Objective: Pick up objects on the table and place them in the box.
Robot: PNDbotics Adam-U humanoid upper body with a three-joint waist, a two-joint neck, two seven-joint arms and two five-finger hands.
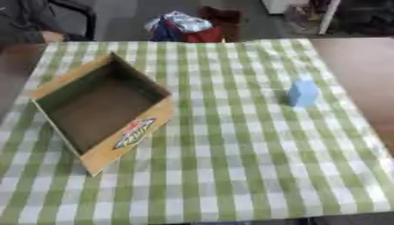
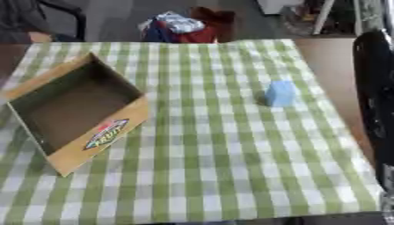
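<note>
Box (image 1: 135,132) left, open side up, looks empty. Blue block (image 1: 303,93) far right, well apart. Right arm (image 2: 375,101) at right edge; fingers not visible, can't tell. Approach block from above.

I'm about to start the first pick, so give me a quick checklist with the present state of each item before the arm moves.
1. Target on the table: ok. A light blue block stands on the green checked tablecloth, right of centre.
2. Block free of neighbours: ok, nothing touches it.
3. Cardboard box open and ready: ok, open top, inside looks empty.
4. Path from block to box: ok, only bare cloth between them.
5. Right arm position: ok, a black arm shows along the right edge of the right eye view, near the block.
6. Hand state: cannot tell, neither hand is in view.
</note>
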